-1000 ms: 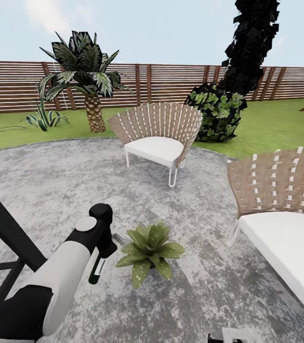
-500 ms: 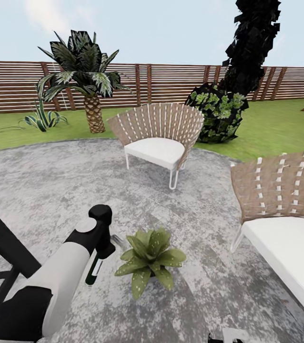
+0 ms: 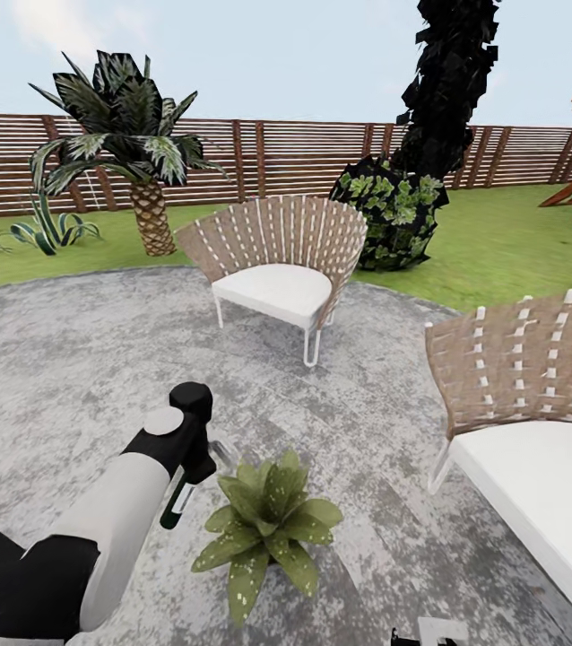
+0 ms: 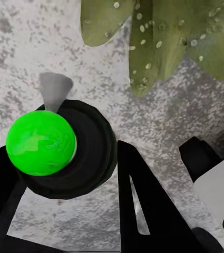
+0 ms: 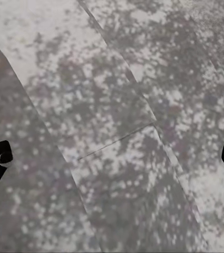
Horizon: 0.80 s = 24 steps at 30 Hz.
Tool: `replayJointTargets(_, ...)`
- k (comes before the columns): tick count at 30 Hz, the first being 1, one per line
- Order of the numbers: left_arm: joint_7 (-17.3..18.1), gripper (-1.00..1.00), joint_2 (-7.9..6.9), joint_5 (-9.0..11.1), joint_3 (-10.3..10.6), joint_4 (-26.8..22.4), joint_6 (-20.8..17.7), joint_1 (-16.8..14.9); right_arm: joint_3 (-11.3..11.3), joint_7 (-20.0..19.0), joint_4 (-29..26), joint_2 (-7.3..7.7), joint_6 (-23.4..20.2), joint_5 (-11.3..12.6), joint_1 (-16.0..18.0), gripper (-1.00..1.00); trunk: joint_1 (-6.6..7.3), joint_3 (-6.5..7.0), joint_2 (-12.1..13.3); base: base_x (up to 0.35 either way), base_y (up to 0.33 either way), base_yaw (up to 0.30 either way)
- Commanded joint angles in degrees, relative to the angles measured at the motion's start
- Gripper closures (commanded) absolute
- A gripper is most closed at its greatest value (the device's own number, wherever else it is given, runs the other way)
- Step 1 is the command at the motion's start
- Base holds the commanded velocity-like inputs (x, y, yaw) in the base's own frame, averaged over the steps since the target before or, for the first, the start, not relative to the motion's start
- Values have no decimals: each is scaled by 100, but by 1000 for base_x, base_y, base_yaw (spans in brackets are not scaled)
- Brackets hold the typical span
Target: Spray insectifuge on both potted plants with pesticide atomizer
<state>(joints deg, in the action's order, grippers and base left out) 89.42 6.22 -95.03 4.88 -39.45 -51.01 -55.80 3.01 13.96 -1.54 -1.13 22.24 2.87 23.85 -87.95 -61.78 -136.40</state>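
My left gripper [image 3: 195,459] is shut on the pesticide atomizer [image 3: 177,502], a dark bottle hanging from the wrist with its grey nozzle [image 3: 223,451] toward the plant. In the left wrist view the atomizer [image 4: 64,153] shows as a dark round body with a bright green blob and a grey cone, held between black fingers [image 4: 143,205]. One potted plant [image 3: 264,529], a low rosette of speckled green leaves, sits on the speckled patio [image 3: 71,359] just right of and below the atomizer; its leaves [image 4: 164,37] lie ahead of the nozzle. My right gripper [image 5: 112,158] hangs open over bare patio.
Two woven chairs with white cushions stand on the patio: one behind the plant [image 3: 277,269], one close at the right [image 3: 528,404]. A palm [image 3: 134,144], a dark bush [image 3: 394,215] and the slat fence [image 3: 277,161] line the lawn beyond.
The head camera has swung right and the whole picture shifted left. The potted plant now sits lower in the view, nearer the held atomizer. The left gripper's grip is unchanged.
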Motion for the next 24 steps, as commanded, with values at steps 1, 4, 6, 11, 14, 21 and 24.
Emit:
replayJointTargets(1, 58, 100, -3, -48, 168, -3, -55, 0, 33, 19, 4, -1, 17, 29, 2, -100, 1, -5, -2, 28, 0, -1)
replayJointTargets(4, 58, 100, 33, -39, 621, 200, -54, 14, 33, 19, 4, -1, 17, 27, 0, -100, 1, -5, -2, 11, 0, 0)
replayJointTargets(6, 58, 100, 214, -35, 780, 330, -55, 1, 33, 19, 4, -1, 17, 28, 2, -100, 1, -5, -2, 2, 0, 0)
replayJointTargets(11, 58, 100, 337, -10, 840, 376, -45, -69, 33, 19, 4, -1, 17, 27, 0, -100, 1, -5, -2, 0, 0, 0)
replayJointTargets(14, 58, 100, 361, -1, 842, 377, 19, -94, 33, 19, 4, -1, 17, 26, 0, -100, 1, -5, -2, 0, 0, 0)
replayJointTargets(21, 58, 100, 378, 21, 843, 300, 143, -106, 33, 19, 4, -1, 17, 26, 1, -100, 1, -5, -2, 0, 0, 0)
replayJointTargets(24, 58, 100, 378, 223, 847, 298, 117, -106, 33, 19, 4, -1, 17, 28, 2, -100, 1, -5, -2, 0, 0, 0)
